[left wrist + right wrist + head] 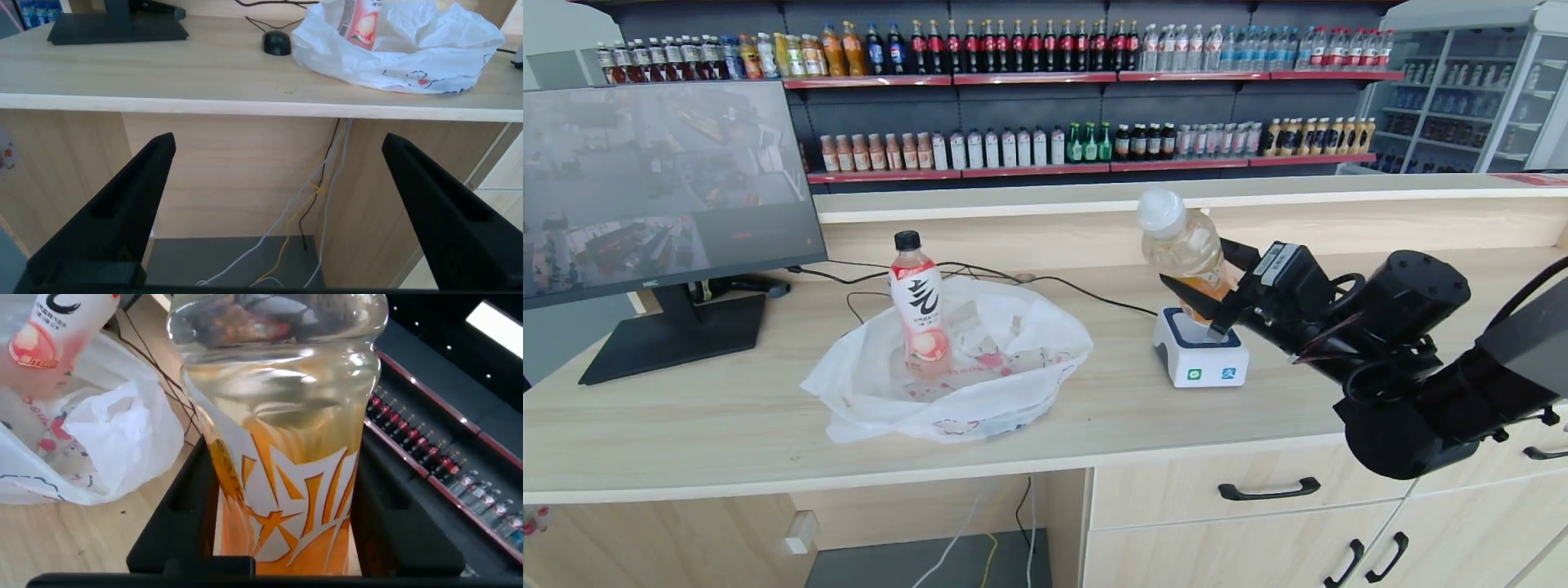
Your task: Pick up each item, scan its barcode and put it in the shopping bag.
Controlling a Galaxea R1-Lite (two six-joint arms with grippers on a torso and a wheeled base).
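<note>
**A:** Your right gripper point(1205, 282) is pinching the orange bottle point(1183, 245) around its lower half, cap leaning toward eleven o'clock.

**B:** It hangs right over the scanner point(1201, 363). Whether it's touching, you can't tell, because the fingers hide the bottle's base.

**A:** The bag point(1021, 359) lies at nine o'clock from the scanner, with a pink bottle point(920, 306) upright inside it.

**B:** Your left gripper point(278, 143) is spread wide, down below the counter point(204, 77) edge. The orange bottle's barcode is too hard to make out.
</note>
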